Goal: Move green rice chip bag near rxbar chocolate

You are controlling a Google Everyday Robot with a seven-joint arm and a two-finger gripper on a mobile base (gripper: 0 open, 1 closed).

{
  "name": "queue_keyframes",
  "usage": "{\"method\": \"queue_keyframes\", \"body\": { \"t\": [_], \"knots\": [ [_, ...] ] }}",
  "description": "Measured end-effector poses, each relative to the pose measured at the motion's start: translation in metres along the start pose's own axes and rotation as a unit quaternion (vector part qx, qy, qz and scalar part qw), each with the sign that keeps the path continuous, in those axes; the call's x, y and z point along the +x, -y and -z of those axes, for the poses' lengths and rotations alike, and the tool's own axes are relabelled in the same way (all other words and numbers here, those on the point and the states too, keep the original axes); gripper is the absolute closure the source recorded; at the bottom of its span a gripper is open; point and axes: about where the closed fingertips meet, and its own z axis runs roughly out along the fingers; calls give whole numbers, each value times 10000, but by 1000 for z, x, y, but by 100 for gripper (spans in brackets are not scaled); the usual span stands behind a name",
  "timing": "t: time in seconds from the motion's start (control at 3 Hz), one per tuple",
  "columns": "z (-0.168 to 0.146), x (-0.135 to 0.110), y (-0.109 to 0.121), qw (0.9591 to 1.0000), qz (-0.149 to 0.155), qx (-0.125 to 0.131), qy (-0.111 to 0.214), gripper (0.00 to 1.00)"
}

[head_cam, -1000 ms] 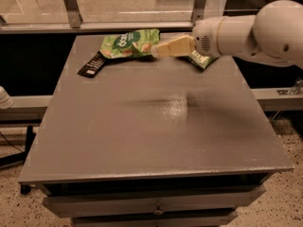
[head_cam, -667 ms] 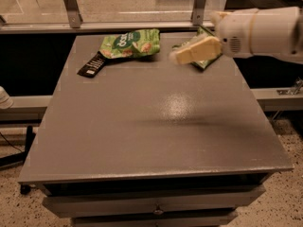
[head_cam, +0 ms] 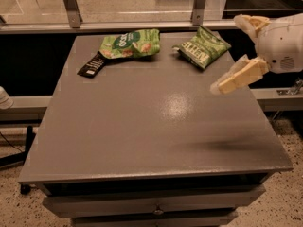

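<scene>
The green rice chip bag point(head_cam: 130, 43) lies flat at the back left of the grey table point(head_cam: 156, 126), bright green with a dark circle. The rxbar chocolate point(head_cam: 92, 65), a small black wrapper, lies right beside the bag's lower left corner, touching or nearly touching it. My gripper point(head_cam: 227, 55) hangs at the table's right side, well to the right of the bag. It is open and holds nothing. One cream finger point(head_cam: 239, 76) points down and left, and the other finger point(head_cam: 251, 22) is above it.
A smaller, darker-green snack bag point(head_cam: 201, 48) with white lettering lies at the back right, just left of my gripper. A metal rail and glass panel point(head_cam: 118, 25) run behind the table. The table has drawers in its front point(head_cam: 156, 207).
My gripper and arm have moved to the right and towards the front, off the back of the table to its right edge. The darker-green bag now shows whole. The bags and the bar have not moved.
</scene>
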Motion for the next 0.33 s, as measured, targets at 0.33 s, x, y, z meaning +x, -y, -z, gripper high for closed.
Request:
{"method": "queue_keyframes", "body": {
  "t": [0.33],
  "knots": [
    [-2, -1, -1, 10000, 12, -25, 4, 0]
  ]
}}
